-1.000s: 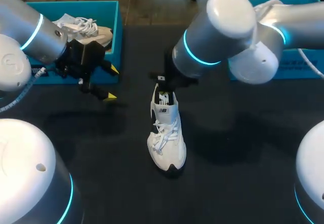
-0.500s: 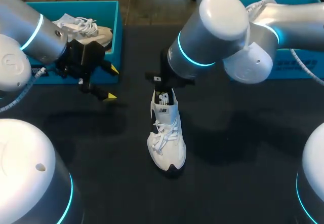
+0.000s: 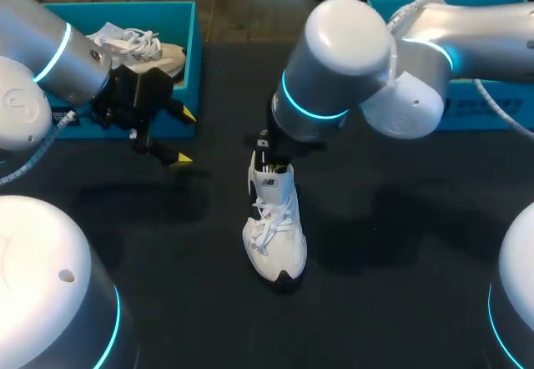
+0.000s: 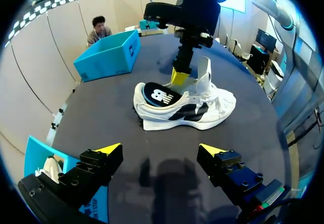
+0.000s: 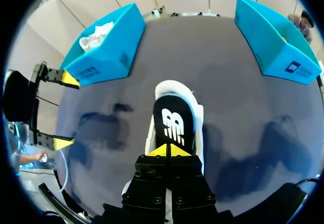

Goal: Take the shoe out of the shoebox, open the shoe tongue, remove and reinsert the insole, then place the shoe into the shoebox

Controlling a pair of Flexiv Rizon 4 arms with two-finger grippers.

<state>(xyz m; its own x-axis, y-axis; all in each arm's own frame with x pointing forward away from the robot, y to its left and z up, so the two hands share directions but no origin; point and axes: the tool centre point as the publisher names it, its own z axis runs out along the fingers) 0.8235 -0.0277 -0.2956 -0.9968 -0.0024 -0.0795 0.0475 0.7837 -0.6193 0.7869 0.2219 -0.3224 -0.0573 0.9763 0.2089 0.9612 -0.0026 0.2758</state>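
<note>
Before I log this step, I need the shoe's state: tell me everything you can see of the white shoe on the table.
The shoe is a white laced trainer with black side stripes, upright on its sole on the dark table. Its tongue stands pulled up; the black insole shows at the heel opening. The right hand, tips together, sits in the opening by the insole.

Right arm point(image 3: 334, 77) covered the shoe point(image 3: 275, 219) heel opening from above; bare table point(image 3: 392, 244) lay open around toe and sides.

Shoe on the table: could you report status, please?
Left gripper open, empty. Right gripper shut, tips over the insole. Shoe upright on table, right arm blocking heel opening.
</note>
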